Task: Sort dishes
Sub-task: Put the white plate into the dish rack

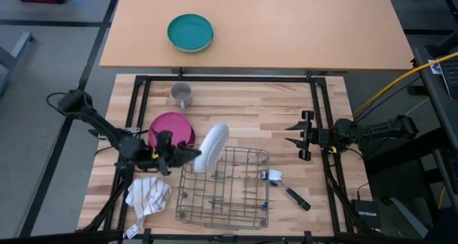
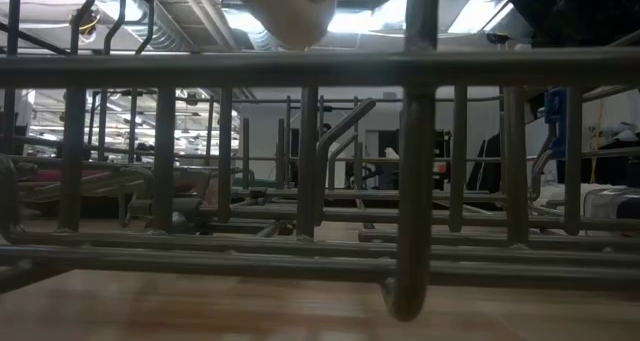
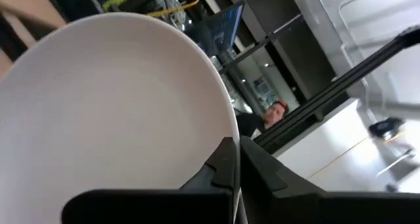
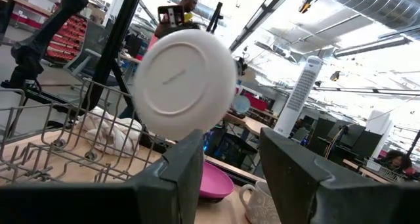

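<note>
White plate [image 1: 213, 147]: round, smooth, glossy, being held up on edge & tilted, hanging over the back-left corner of the wire dish rack [image 1: 236, 194]. Not touching the rack wires as far as high view shows. Right wrist view is showing its flat underside w/ a raised foot ring [image 4: 184, 83].

Left gripper [image 1: 187, 157] is pinching the plate rim, fingers closed narrow on it; in left wrist view the dark fingers [image 3: 220, 166] are clamping the edge at the plate's lower side.

Magenta plate [image 1: 172, 127]: round, matte-looking, lying flat just behind the left gripper, left of the rack. Dark red plate visible under it.

Rack: thin grey metal wire, rectangular grid w/ upright prongs, sitting on the light wood butcher-block table [image 1: 250, 101].

Right gripper [image 1: 295, 135] is hovering w/ fingers part open, holding nothing, right of the rack & well apart from the plate.

Around: small grey mug [image 1: 182, 95] behind the magenta plate; teal bowl [image 1: 190, 32] far back on the plain tan table; crumpled white cloth [image 1: 147, 194] left of the rack; dish brush w/ black handle [image 1: 286, 189] right of the rack.
</note>
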